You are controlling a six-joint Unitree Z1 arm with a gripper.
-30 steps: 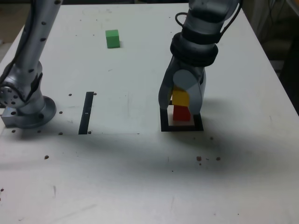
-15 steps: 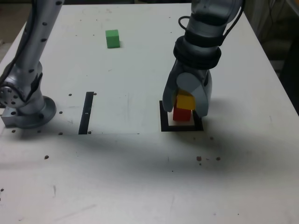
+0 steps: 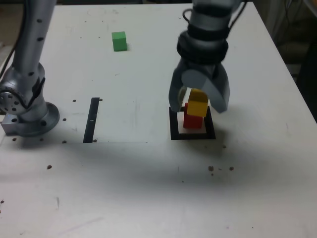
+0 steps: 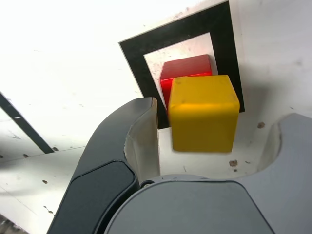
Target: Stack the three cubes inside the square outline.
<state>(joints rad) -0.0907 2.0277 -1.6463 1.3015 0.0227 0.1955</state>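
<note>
Claw (image 3: 199,101) opened, yellow cube (image 3: 198,104) stacked (on red cube (image 3: 192,121))

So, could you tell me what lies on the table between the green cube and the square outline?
Nothing: in the exterior view, the table between the green cube and the square outline is bare.
</note>
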